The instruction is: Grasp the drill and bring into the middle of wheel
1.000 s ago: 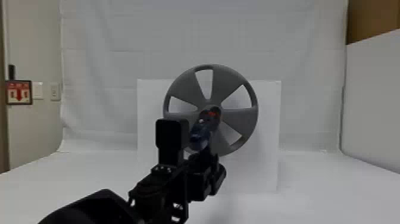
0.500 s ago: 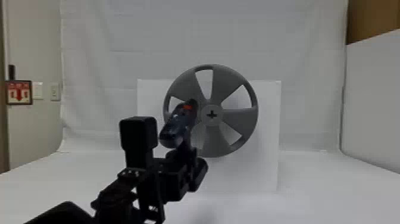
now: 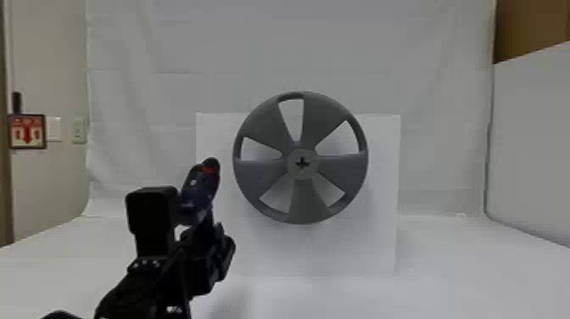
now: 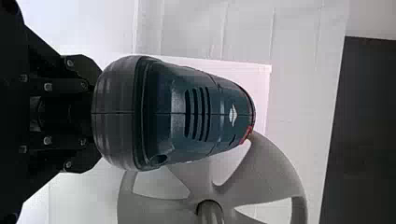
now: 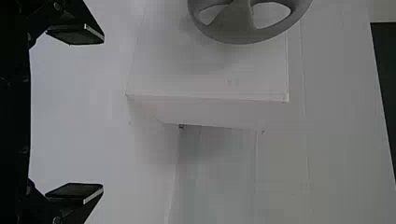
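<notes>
My left gripper [image 3: 199, 229] holds the blue drill [image 3: 199, 193] up at the left of the grey wheel [image 3: 303, 199] in the head view, apart from it. The wheel's hub, with a cross-shaped hole, is uncovered. In the left wrist view my left gripper [image 4: 91, 113] is shut on the drill [image 4: 177, 112], its handle hidden behind the body, and part of the wheel [image 4: 252, 186] lies beyond. My right gripper [image 5: 74, 114] stands open in the right wrist view with nothing between its fingers, the wheel's rim [image 5: 238, 37] farther off.
The wheel is mounted on the front of a white box [image 3: 347, 246] standing on the white table [image 3: 458, 271]. White cloth [image 3: 381, 55] hangs behind, and a pale panel [image 3: 534, 140] borders the right side.
My left arm has moved left and down with the drill, from in front of the wheel's centre to beside its left rim. The wheel stays where it was.
</notes>
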### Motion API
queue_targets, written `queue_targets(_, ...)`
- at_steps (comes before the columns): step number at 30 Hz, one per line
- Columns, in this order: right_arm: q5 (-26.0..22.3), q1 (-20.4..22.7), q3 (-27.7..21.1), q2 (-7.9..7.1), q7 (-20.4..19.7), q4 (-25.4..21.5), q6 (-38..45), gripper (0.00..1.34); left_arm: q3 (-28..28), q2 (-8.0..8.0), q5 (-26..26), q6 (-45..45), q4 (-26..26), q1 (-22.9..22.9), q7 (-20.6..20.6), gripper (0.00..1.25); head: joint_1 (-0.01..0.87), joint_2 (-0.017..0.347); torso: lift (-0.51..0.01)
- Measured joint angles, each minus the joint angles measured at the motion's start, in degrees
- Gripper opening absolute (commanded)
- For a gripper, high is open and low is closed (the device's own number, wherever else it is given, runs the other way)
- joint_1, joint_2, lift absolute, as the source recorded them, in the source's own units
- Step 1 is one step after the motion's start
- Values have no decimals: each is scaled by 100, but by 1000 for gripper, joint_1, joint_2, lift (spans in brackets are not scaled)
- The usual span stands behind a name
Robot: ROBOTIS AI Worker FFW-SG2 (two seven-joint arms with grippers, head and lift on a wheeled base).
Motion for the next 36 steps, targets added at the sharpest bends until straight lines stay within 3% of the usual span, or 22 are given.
queue_targets(21,96,0,53,54,0,0,0,1163,-34,-63,39,-485,864,177,86,48,54,31,-403)
queue_targets(36,123,13,47,87,0,0,0,1163,-115,-63,-85,-931,1211,296,76,49,54,31,-403)
